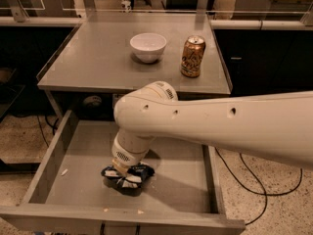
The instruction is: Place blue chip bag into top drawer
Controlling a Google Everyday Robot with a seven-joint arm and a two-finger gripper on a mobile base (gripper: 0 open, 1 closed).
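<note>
The blue chip bag [132, 179] is a crinkled dark-blue bag with white edges. It lies on the floor of the open top drawer [73, 165], toward the front and left of centre. My gripper [121, 172] reaches down from the big white arm [205, 124] and sits right on top of the bag, covering its left upper part. The arm hides the back middle of the drawer.
On the grey tabletop [93, 58] behind the drawer stand a white bowl [147, 46] and an orange-brown soda can [192, 56]. A small white scrap [64, 172] lies in the drawer at the left. Black cables [264, 190] run over the floor at the right.
</note>
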